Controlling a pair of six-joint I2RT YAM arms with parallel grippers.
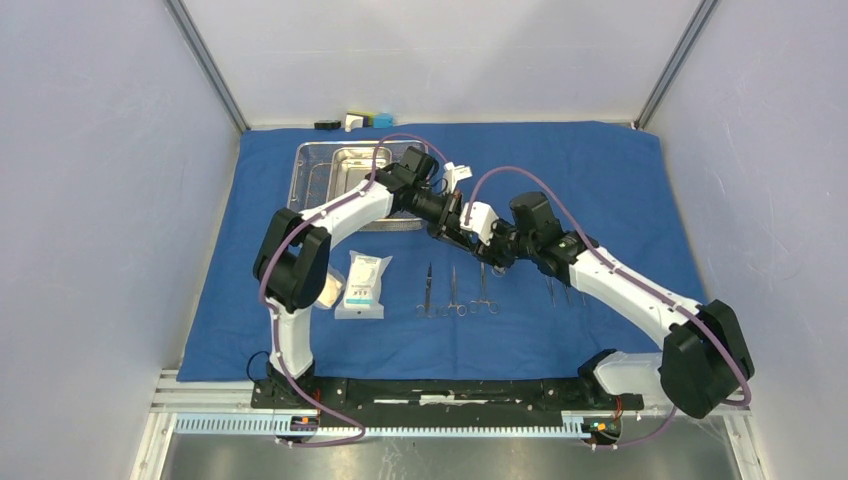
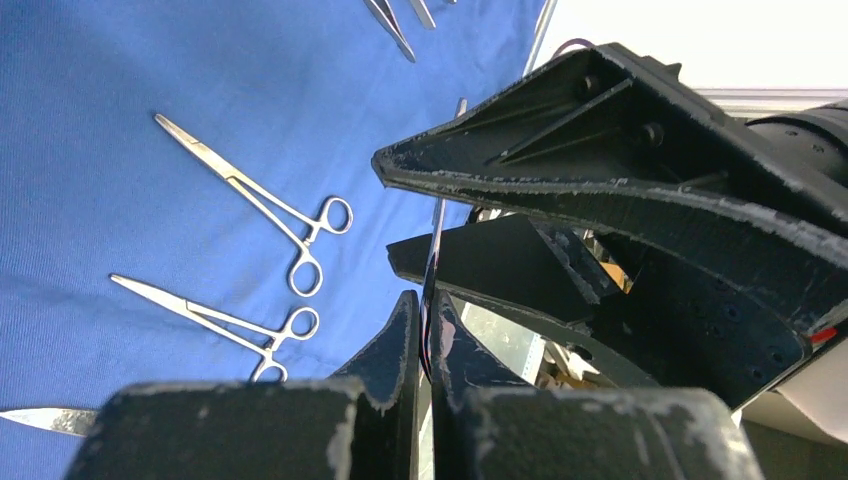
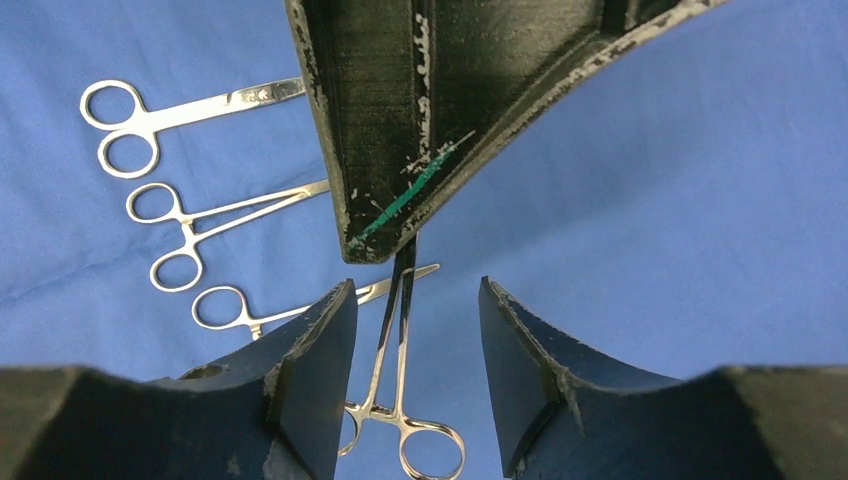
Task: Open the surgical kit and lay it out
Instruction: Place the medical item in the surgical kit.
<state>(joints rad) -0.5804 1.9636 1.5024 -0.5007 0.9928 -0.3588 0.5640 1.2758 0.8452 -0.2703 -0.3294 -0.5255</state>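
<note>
Looking at it from the near edge of the bench outward: a white packet with blue printing sits on the blue cloth wrap [image 1: 620,200] beside the left arm. Next to it, three ring-handled forceps [image 1: 455,292] are laid in a neat row, tips pointing away from the arm bases.

Just past that row the two arms meet mid-air, and this looks like a handover to me. The left gripper [image 2: 425,310] has its jaws pinched tight on the tip end of a fourth pair, the held forceps [image 3: 405,320]. Their ring handles hang down toward the right gripper [image 3: 415,285]. The right jaws stand about half open, one on each side of the shanks with a gap both sides, so they're gripping nothing yet.

The key bit is that the long axis of the held forceps runs crosswise between the right fingers near their tips, rings end sticking out past them. My guess is the right arm just has to close across the shanks, and it's also the arm nearer the open cloth on that side.

Further back, the wire-mesh basket [image 1: 312,175] sits on the cloth with the smaller steel pan [image 1: 355,165] inside it. At the far edge there are some small blocks [image 1: 355,121].
</note>
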